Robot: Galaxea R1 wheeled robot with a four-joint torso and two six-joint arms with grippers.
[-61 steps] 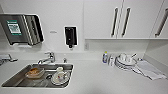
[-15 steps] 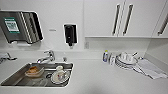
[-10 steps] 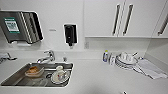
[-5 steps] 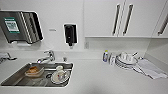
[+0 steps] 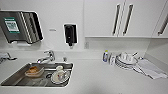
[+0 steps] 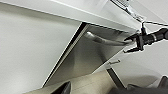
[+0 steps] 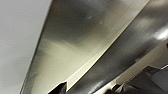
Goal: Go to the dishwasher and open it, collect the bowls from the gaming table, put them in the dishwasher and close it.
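The dishwasher (image 6: 85,60) shows in the left wrist view as a stainless-steel front set between white cabinet panels, with a horizontal bar handle (image 6: 105,41). My right gripper (image 6: 131,44), black, is at one end of that handle. In the right wrist view the steel front (image 7: 75,37) and the handle (image 7: 135,47) loom very close, with dark parts of my right gripper (image 7: 90,88) just beside the bar. My left gripper (image 6: 97,86) hangs back from the door. The bowls and the gaming table are out of view.
The head view looks down on a white counter (image 5: 100,77) with a steel sink (image 5: 15,77) holding dishes, a faucet (image 5: 47,57), a stack of plates with cups (image 5: 126,61), a cloth (image 5: 150,68) and a small bottle (image 5: 105,56). White wall cabinets (image 5: 120,17) hang above.
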